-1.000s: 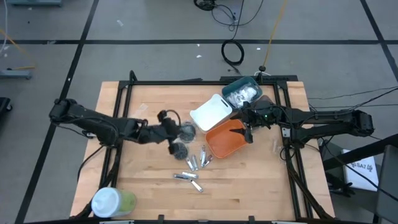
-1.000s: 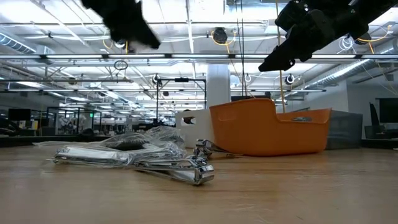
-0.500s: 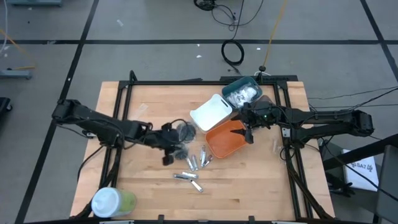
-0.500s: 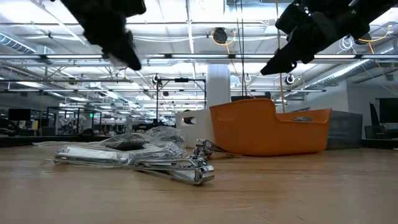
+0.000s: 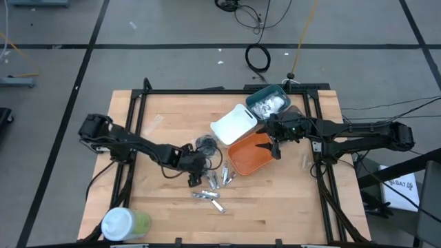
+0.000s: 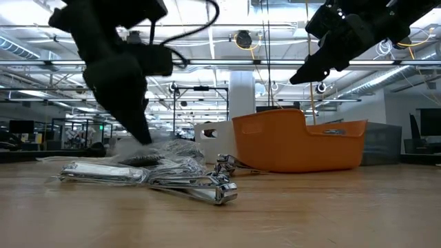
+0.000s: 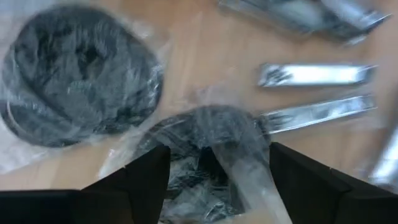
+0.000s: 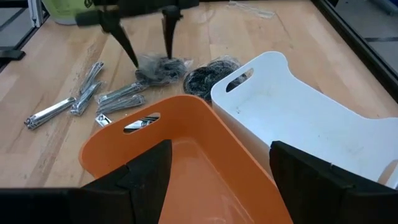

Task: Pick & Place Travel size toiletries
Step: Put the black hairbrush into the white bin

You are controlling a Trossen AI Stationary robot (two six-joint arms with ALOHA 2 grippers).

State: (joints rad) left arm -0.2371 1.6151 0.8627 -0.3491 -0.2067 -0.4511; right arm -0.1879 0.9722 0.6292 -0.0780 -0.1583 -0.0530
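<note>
Toiletries lie at mid-surface: you see two dark grey discs in clear wrap, the nearer disc (image 7: 205, 149) between your left pincer's fingers, the farther disc (image 7: 78, 74) just beside it. Left pincer (image 5: 195, 173) stands spread, tips low over the nearer wrapped disc (contact cannot be told). Silver nail clippers lie scattered just right of it on the wooden surface (image 5: 275, 213). Farther right sit the white bin (image 5: 234, 124) and orange bin (image 5: 251, 155), touching. Right pincer (image 5: 275, 148) hovers spread above the orange bin, holding nothing.
</note>
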